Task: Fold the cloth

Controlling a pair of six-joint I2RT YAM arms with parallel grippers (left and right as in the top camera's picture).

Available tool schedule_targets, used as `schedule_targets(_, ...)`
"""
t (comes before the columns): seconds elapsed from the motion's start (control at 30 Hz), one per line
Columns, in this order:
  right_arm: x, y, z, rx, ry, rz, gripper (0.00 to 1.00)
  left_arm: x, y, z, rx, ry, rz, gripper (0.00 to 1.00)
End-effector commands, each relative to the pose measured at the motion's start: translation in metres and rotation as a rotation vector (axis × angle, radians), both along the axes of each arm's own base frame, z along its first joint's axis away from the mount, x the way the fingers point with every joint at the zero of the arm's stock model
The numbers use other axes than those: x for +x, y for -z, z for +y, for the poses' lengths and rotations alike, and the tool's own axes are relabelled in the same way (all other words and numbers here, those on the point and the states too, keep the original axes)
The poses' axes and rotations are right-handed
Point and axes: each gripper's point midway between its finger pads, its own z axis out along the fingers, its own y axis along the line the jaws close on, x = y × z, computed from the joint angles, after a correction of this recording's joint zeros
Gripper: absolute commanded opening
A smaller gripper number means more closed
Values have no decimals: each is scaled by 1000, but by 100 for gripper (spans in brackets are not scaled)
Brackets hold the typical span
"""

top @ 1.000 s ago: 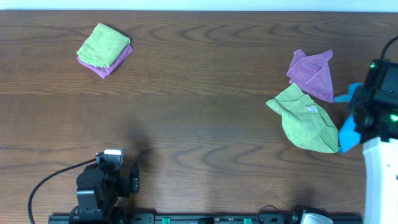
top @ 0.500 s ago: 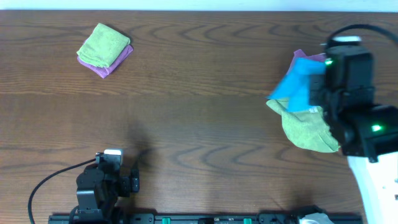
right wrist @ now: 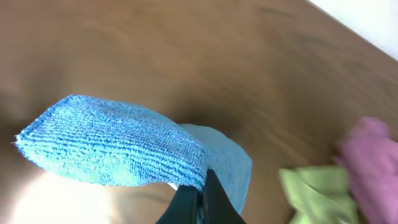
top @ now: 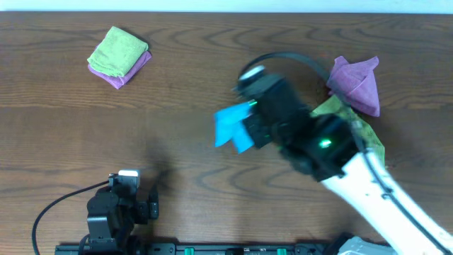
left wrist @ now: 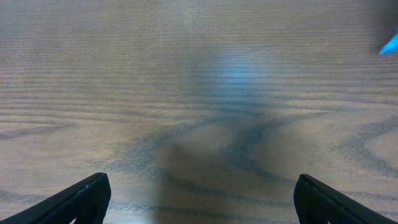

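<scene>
Wood-grain tabletop (top: pixel 184 142); right end effector (right wrist: pixel 200 194) pinching fuzzy, bunched sky-blue cloth (right wrist: pixel 112 149); left end effector (left wrist: pixel 202 190) spread.

Bright sky-blue cloth (top: pixel 228 127), lime-green cloth (top: pixel 120 48), purple cloth (top: pixel 357 81), dark brown wood-grained table (top: pixel 198 85), white right arm (top: pixel 371 188).
</scene>
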Motion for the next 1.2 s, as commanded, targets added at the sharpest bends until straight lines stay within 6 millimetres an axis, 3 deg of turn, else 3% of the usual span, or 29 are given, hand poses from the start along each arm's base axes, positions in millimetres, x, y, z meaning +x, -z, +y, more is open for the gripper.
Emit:
schedule_targets(0.0,-28,-12,40,95,-107,15,1,-7,12,-1,18,21,48,95)
schedule_targets(0.17,-56,-43,74,192,-225,0,1,-7,12,-1,18,21,48,95)
schedule_targets(0.27,-56,-56,77,218,-234,-17,1,-7,12,-1,17,21,48,95)
schedule_targets(0.33,-52,-52,75,209,-220,-11,1,-7,12,-1,17,21,48,95)
schedule_targets(0.5,-18,-9,64,112,-132,71,1,-7,12,-1,17,21,48,95)
schedule_targets(0.7,63,66,34,-12,17,152,1,-7,12,-1,18,21,48,95)
schedule_targets(0.77,105,93,6,-50,131,146,1,-7,12,-1,17,21,48,95)
schedule_targets(0.8,126,104,-14,-79,202,128,7,-7,12,-1,18,21,48,95)
schedule_targets(0.83,142,110,-31,-102,261,104,24,-7,12,-1,18,21,48,95)
schedule_targets(0.87,164,116,-57,-133,348,67,58,-7,12,-1,17,21,48,95)
schedule_targets(1.0,201,111,-120,-133,514,-1,79,-7,12,-1,17,21,48,95)
schedule_targets(1.1,200,97,-136,-104,539,3,96,-7,12,-1,18,21,48,95)
schedule_targets(1.17,189,88,-133,-66,512,33,99,-7,12,-1,17,21,48,95)
